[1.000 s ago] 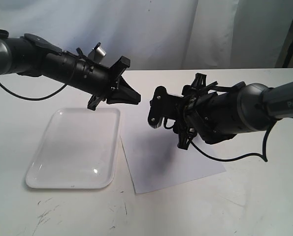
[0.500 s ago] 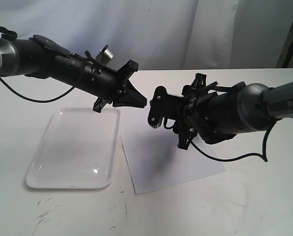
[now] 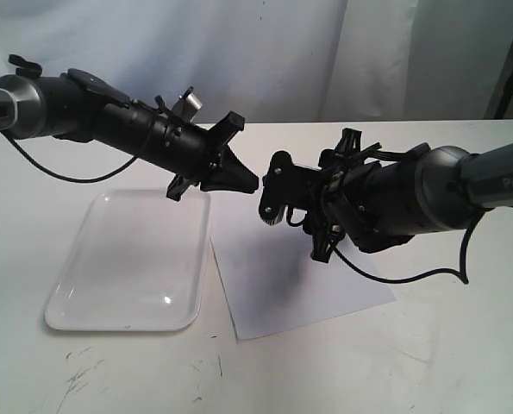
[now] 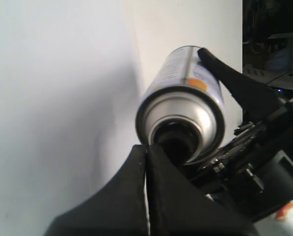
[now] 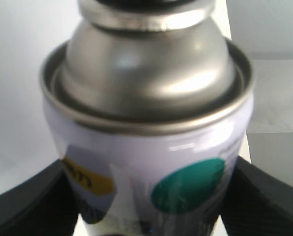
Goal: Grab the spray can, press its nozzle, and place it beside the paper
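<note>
A white tabletop (image 3: 428, 362) carries the scene, scuffed with dark marks (image 3: 79, 373) along its near edge. A pale curtain (image 3: 265, 52) closes off the room behind it. A glossy white rimmed tray (image 3: 118, 328) lies on the surface, and the paper (image 3: 273, 293) lies flat just beside it, at the tray's 3 o'clock.

In the exterior view both arms hang above the tabletop, over the inner edge of the tray and the paper. The left gripper (image 3: 246, 182) reaches in from 9 o'clock and the right gripper (image 3: 273, 194) from 3 o'clock, their tips nearly meeting.

The right gripper is clamped on the spray can (image 5: 146, 162), with 1 black finger (image 5: 28, 196) on each side of the body. The can is held in the air and lies roughly level, its top aimed at 9 o'clock toward the left gripper. From outside it is mostly hidden by the gripper.

The left gripper is clenched on nothing, its 2 fingers pressed together into a wedge. That wedge points a little to the side of the nozzle (image 4: 174, 142). I cannot tell whether the tip touches it.

The can has a silver domed shoulder with a raised rim. Its white body shows a teal dot and an orange-yellow patch. The nozzle shows only as a dark centre in the dome.
</note>
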